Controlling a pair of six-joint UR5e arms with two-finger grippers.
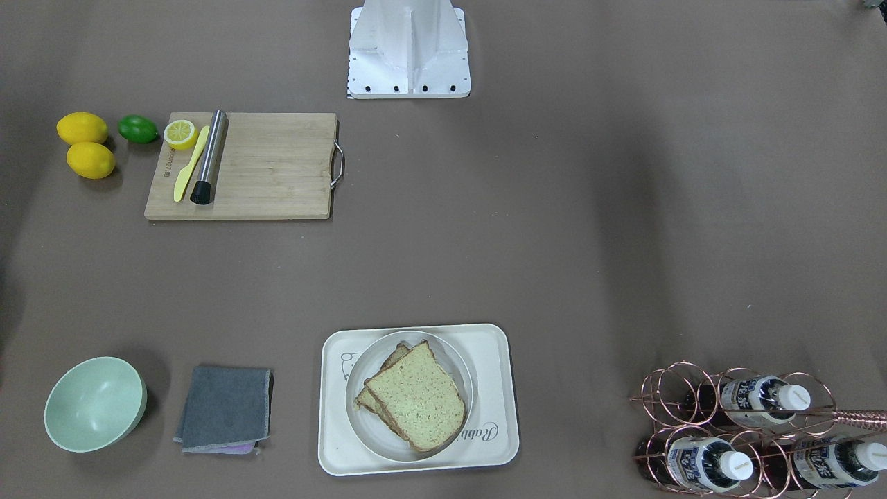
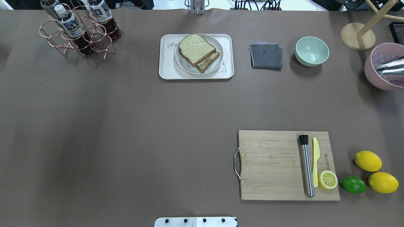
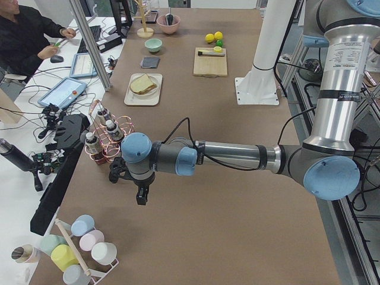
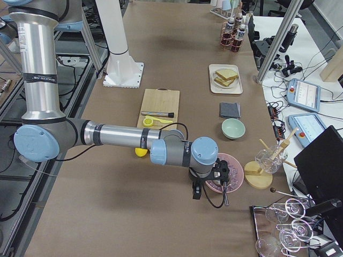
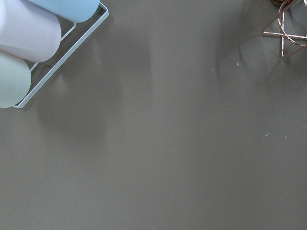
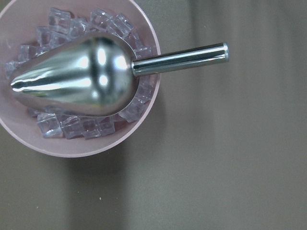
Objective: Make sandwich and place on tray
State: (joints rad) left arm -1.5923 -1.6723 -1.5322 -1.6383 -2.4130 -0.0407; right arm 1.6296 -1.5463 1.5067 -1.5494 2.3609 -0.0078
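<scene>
The sandwich [image 1: 416,395] is two speckled tan bread slices stacked askew on a round grey-white plate [image 1: 364,421]. The plate stands on the cream-white tray [image 1: 495,346] at the table's far edge from the robot. It also shows in the overhead view [image 2: 197,49]. No filling shows between the slices. My left gripper [image 3: 141,195] hangs over bare table near the bottle rack, far from the tray. My right gripper [image 4: 196,191] hangs beside a pink bowl. Both show only in side views; the right one is open, but I cannot tell whether the left one is open or shut.
A wooden cutting board [image 2: 271,164] carries a steel muddler [image 2: 306,167], a yellow knife [image 2: 315,157] and a lemon half [image 2: 328,179]. Lemons [image 2: 368,160], a lime [image 2: 353,184], a grey cloth [image 2: 266,56], a green bowl [image 2: 311,51], a bottle rack [image 2: 79,34] and a pink ice bowl with a scoop [image 6: 72,86] stand around.
</scene>
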